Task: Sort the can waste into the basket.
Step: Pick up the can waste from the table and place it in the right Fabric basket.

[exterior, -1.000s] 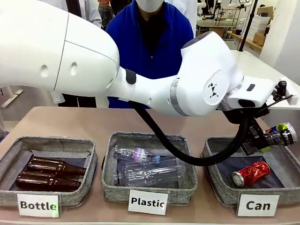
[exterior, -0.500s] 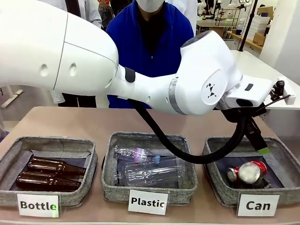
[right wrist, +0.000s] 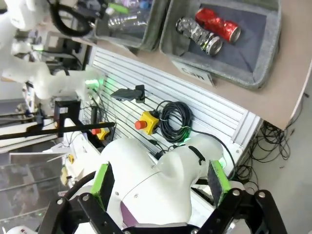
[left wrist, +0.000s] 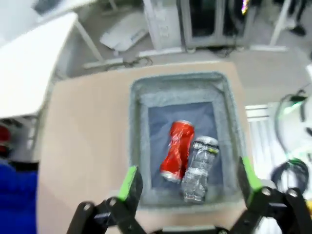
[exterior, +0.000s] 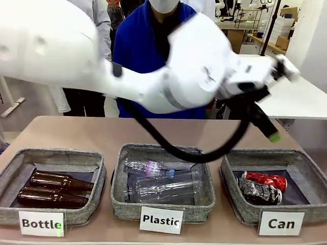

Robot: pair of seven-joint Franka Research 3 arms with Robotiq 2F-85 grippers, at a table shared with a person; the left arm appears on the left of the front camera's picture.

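You see the left end effector (left wrist: 187, 183) spread wide and empty above the basket (left wrist: 138, 146); its fingers blur frontally. Red can (left wrist: 177, 150) and silver can (left wrist: 200, 168) touch inside. Right end effector (right wrist: 161, 183) gapes empty.

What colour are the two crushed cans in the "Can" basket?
One can is shiny red, the other can silver-grey with dark print; the left wrist view shows them best.
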